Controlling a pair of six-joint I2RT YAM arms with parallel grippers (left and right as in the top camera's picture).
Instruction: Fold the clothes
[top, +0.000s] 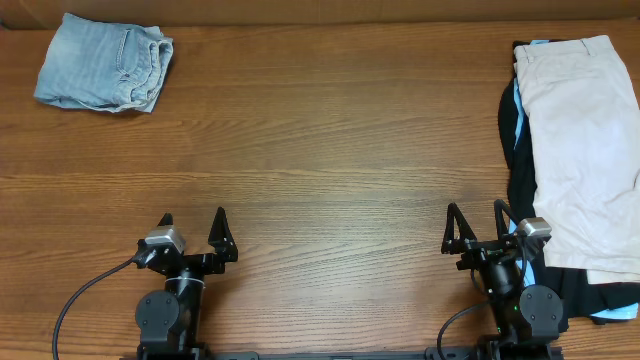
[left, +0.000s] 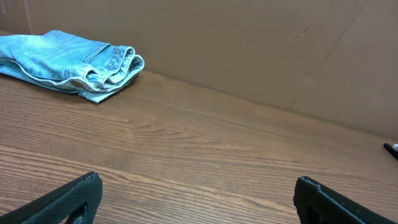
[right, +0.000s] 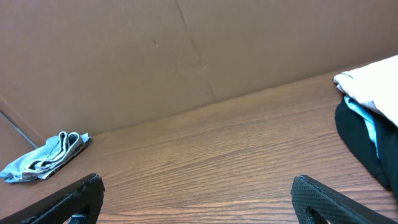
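Folded light-blue denim shorts (top: 105, 65) lie at the table's far left corner; they also show in the left wrist view (left: 68, 62) and, small, in the right wrist view (right: 45, 157). Pale beige shorts (top: 585, 150) lie spread on top of black garments with light-blue panels (top: 518, 150) at the right edge; the beige shorts (right: 373, 81) and the black garment (right: 360, 140) also show in the right wrist view. My left gripper (top: 193, 221) is open and empty near the front edge. My right gripper (top: 476, 213) is open and empty, just left of the pile.
The wooden table (top: 330, 150) spans the view. A brown cardboard wall (left: 261, 43) stands along its far edge. The arm bases and cables sit at the front edge.
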